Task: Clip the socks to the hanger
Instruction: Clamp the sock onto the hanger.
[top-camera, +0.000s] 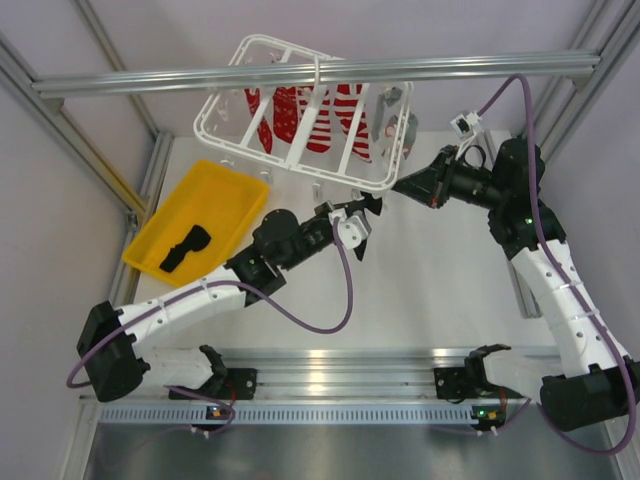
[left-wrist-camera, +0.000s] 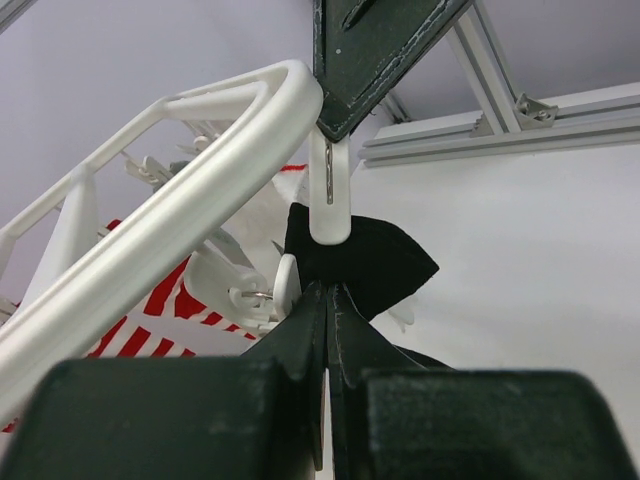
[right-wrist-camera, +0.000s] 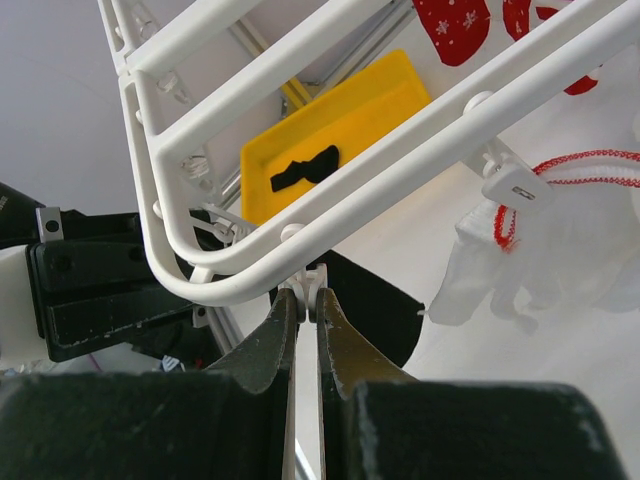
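Note:
The white hanger (top-camera: 300, 110) hangs from the top rail, tilted. My left gripper (left-wrist-camera: 330, 292) is shut on a black sock (left-wrist-camera: 375, 258) and holds it up under the hanger's near corner (left-wrist-camera: 240, 130), against a white clip (left-wrist-camera: 329, 200). In the top view this gripper (top-camera: 366, 212) sits just below that corner. My right gripper (right-wrist-camera: 308, 297) is shut on the top of the same clip (right-wrist-camera: 316, 280), under the hanger's rim (right-wrist-camera: 330, 215), with the sock (right-wrist-camera: 375, 305) behind it. A second black sock (top-camera: 186, 248) lies in the yellow tray (top-camera: 225, 190).
Red-and-white patterned socks (top-camera: 300, 115) and a grey-white garment (top-camera: 392, 120) hang from the hanger; the garment shows in the right wrist view (right-wrist-camera: 540, 250). Aluminium frame rails (top-camera: 300, 75) cross above. The yellow tray also shows in the right wrist view (right-wrist-camera: 370, 100).

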